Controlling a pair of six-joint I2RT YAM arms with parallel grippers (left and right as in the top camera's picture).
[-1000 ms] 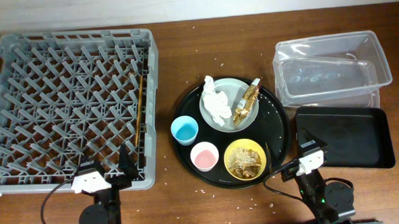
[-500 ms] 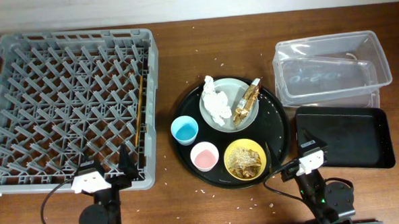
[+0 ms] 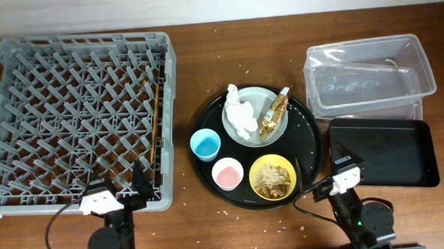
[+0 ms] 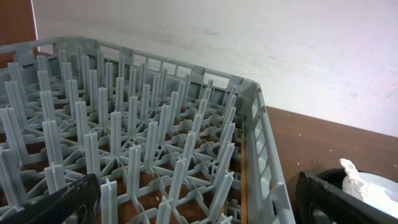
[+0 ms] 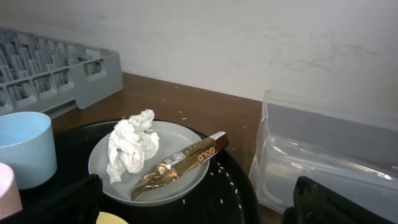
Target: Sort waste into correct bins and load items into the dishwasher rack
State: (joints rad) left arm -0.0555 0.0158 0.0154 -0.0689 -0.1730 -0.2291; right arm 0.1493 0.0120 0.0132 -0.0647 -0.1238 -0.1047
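The grey dishwasher rack point(image 3: 79, 108) fills the left side and shows close up in the left wrist view point(image 4: 155, 143). A grey-green plate point(image 3: 261, 132) holds white tissue point(image 3: 239, 112) and a gold wrapper point(image 3: 274, 115). A yellow bowl point(image 3: 272, 176) holds brown scraps. A blue cup point(image 3: 205, 145) and a pink cup point(image 3: 227, 173) stand beside it. The clear tub point(image 3: 368, 77) and black tray point(image 3: 382, 153) are at the right. My left gripper point(image 4: 199, 211) is open and empty at the rack's near corner. My right gripper point(image 5: 193, 211) is open and empty, facing the plate point(image 5: 102, 155), tissue point(image 5: 130, 149) and wrapper point(image 5: 180, 163).
The plate, bowl and cups all sit on a large round black tray point(image 3: 305, 136). A thin brown stick point(image 3: 157, 116) lies in the rack near its right wall. White crumbs are scattered on the wooden table. A white wall stands behind the table.
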